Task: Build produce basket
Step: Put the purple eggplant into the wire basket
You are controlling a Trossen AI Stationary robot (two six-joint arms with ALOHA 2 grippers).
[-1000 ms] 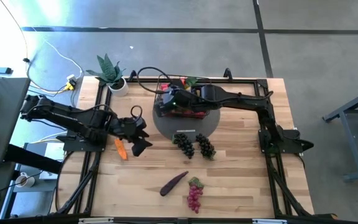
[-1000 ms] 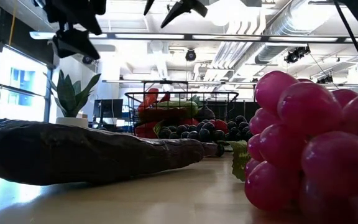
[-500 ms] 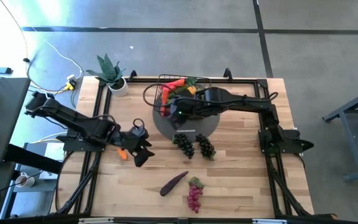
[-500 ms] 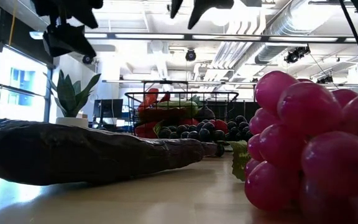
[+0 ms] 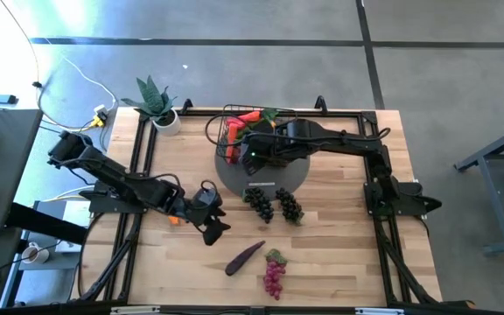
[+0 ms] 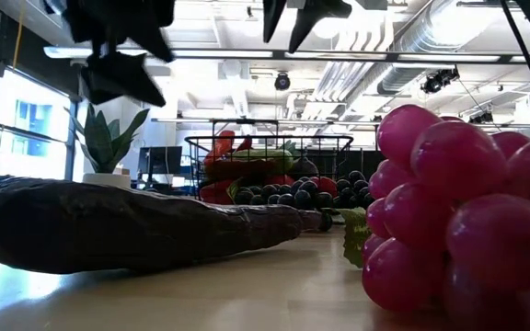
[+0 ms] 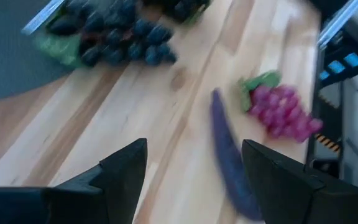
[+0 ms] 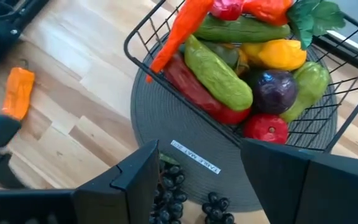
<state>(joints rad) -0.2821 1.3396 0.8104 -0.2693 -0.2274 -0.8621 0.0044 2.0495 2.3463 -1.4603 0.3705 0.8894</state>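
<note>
An industrial workshop: exposed ceiling ducts [image 6: 412, 41], concrete floor [image 5: 261, 61], big windows [image 6: 26, 129].

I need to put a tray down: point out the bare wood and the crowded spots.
Bare: the right table half, beyond the pink grapes. Crowded: the middle, with basket, grey mat, dark grapes, eggplant and left claw.

Bare bench [image 5: 339, 254] along the front edge, both front corners open. Mid-bench blocked: eggplant [image 5: 244, 257] beside pink grapes [image 5: 274, 273], dark grapes [image 5: 274, 205] at the mat's [image 5: 291, 178] front edge. Basket [image 5: 243, 131] and plant [image 5: 157, 107] crowd the rear edge.
</note>
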